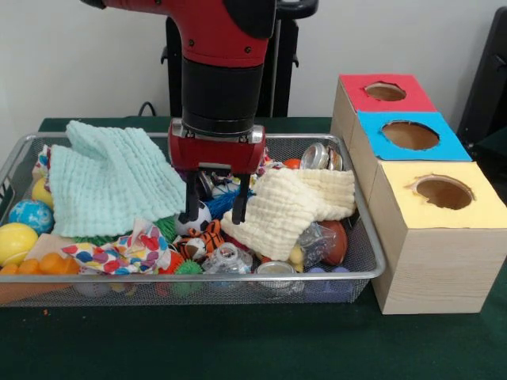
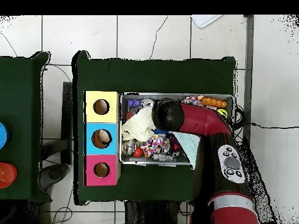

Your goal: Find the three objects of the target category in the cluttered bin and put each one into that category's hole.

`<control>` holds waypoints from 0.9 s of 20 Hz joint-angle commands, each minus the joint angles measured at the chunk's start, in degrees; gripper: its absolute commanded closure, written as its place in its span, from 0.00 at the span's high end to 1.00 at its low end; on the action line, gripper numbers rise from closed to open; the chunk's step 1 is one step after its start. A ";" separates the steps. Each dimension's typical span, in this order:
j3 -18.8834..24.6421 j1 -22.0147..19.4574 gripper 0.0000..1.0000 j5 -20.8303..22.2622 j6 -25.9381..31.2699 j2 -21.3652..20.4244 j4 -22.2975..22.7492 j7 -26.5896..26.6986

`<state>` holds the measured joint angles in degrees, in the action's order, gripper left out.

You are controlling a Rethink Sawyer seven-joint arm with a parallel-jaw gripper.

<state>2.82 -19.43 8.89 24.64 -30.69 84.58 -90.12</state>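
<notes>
Front view: the red and black arm's hand (image 1: pixel 215 207) is hanging over the middle of the wide silver wire-mesh bin (image 1: pixel 360 237), its two black fingers (image 1: pixel 192 199) standing moderately apart and holding nothing, tips just above a small black-and-white ball (image 1: pixel 202 215) and an orange tiger-striped soft toy (image 1: pixel 206 236). A crumpled clear plastic bottle (image 1: pixel 226 259), likely one target, is lying near the front rim; another is beside the brown ball at the right; the third is not showing, perhaps under the waffle-textured mint cloth (image 1: pixel 111 178) or the cream knitted cloth (image 1: pixel 289 204). The round hole with the blue paper surround (image 1: pixel 409 135) is sitting between red and yellow ones on pale wooden boxes at the right. A descent here risks pinching a ball or snagging cloth instead.

Overhead view: the arm is covering much of the bin (image 2: pixel 175 163) on the green worktop (image 2: pixel 157 76); the blue hole (image 2: pixel 102 139) is lying just beside it.
</notes>
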 commanded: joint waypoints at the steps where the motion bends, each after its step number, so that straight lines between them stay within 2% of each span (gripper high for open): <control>1: 1.19 -1.20 1.00 1.32 1.93 4.19 5.67 -5.39; 6: 2.03 -1.93 1.00 0.17 2.66 6.74 4.94 -5.68; 14: -2.14 1.22 1.00 2.56 3.20 10.39 -0.19 -5.56; 15: -2.36 1.23 1.00 2.62 2.78 9.49 1.37 -5.73; 18: -2.34 1.26 1.00 2.38 2.29 9.16 1.94 -5.56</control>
<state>0.94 -18.86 9.10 23.79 -23.73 84.38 -90.12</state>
